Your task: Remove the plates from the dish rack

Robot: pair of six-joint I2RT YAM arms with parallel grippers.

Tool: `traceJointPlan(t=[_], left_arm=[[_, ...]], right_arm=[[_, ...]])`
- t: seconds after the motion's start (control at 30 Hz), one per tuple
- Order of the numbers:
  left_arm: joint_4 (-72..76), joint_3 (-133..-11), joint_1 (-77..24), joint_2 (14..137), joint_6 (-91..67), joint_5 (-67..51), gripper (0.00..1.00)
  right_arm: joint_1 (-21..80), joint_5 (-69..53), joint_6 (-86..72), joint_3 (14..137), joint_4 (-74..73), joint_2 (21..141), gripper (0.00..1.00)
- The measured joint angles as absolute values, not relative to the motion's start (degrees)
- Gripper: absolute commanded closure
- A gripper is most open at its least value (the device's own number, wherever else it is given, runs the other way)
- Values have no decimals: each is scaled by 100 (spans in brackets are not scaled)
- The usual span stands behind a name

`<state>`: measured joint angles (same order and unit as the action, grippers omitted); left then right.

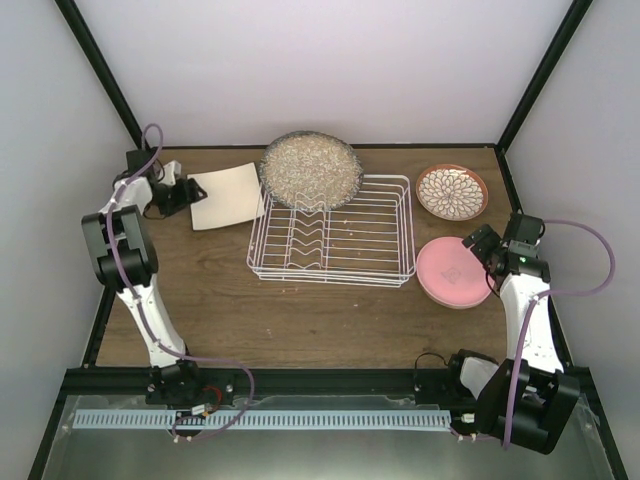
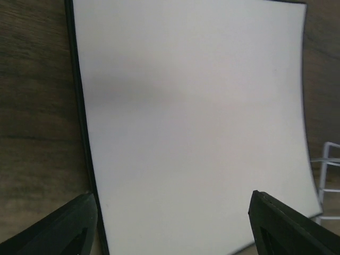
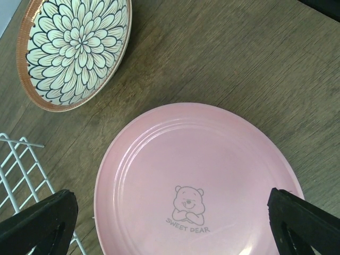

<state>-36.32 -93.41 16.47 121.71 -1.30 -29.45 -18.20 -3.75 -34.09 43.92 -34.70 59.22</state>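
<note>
The white wire dish rack (image 1: 385,262) stands mid-table. The large speckled grey-beige plate (image 1: 310,170) lies nearly flat over its back left corner. The cream square plate (image 1: 225,195) lies on the table left of the rack and fills the left wrist view (image 2: 191,122). My left gripper (image 1: 185,192) (image 2: 172,223) is open and empty over its left part. The pink plate (image 1: 452,272) (image 3: 196,180) lies right of the rack. My right gripper (image 1: 480,245) (image 3: 172,223) is open and empty over it. The floral plate (image 1: 452,191) (image 3: 74,48) lies behind the pink one. The mint-green plate is out of view.
The rack's wires show at the edge of both wrist views, at the right in the left wrist view (image 2: 329,159) and at the lower left in the right wrist view (image 3: 21,170). Black frame posts and white walls close in the wooden table (image 1: 300,320).
</note>
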Motion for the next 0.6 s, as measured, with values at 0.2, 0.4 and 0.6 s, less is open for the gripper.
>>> traceJointPlan(t=[0.2,0.4,0.6], left_arm=[[-3621,-8744,1638,11255,-464,-3166,17],[-3717,-7752,1542,10508,-672,-3308,17],[-3623,-8403,1076,10250,-436,-3566,7]], right_arm=[[-1820,-349,-3430,4392,-3463,5920,0],[-1820,-338,-3450,4390,-3426,5953,0],[-1820,-344,-3448,4390,-3374,6080,0]])
